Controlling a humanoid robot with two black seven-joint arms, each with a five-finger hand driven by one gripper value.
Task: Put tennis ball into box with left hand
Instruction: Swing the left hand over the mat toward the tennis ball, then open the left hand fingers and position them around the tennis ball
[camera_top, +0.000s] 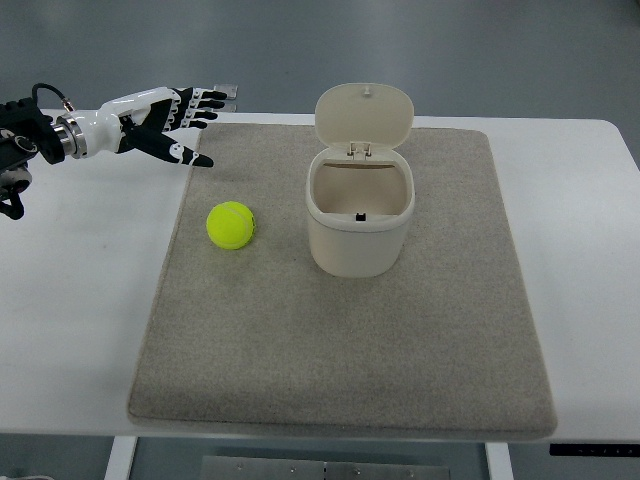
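The left hand (165, 125) hangs at the far left of the scene, over the far-left corner of the grey mat (440, 340), fingers spread and holding nothing. The right arm is not visible.

The tennis ball (231, 225) lies on the mat, free and untouched, on the near side of the hand and apart from it. It sits to the left of the box (358, 230), close to it with a clear strip of mat between them.

Step in hand, as judged: reach and grasp. The hand should descend over the ball with fingers kept wide, then close evenly around its middle. A ball on a flat mat will roll if nudged from one side, so contact from above is advisable. Once gripped, the ball needs to be lifted clear of the box rim before travelling right.

The box is a cream bin standing upright near the centre of the mat. Its hinged lid (364, 115) stands raised at the far side, leaving the mouth fully open. The interior appears empty, with a small dark catch at the front rim.
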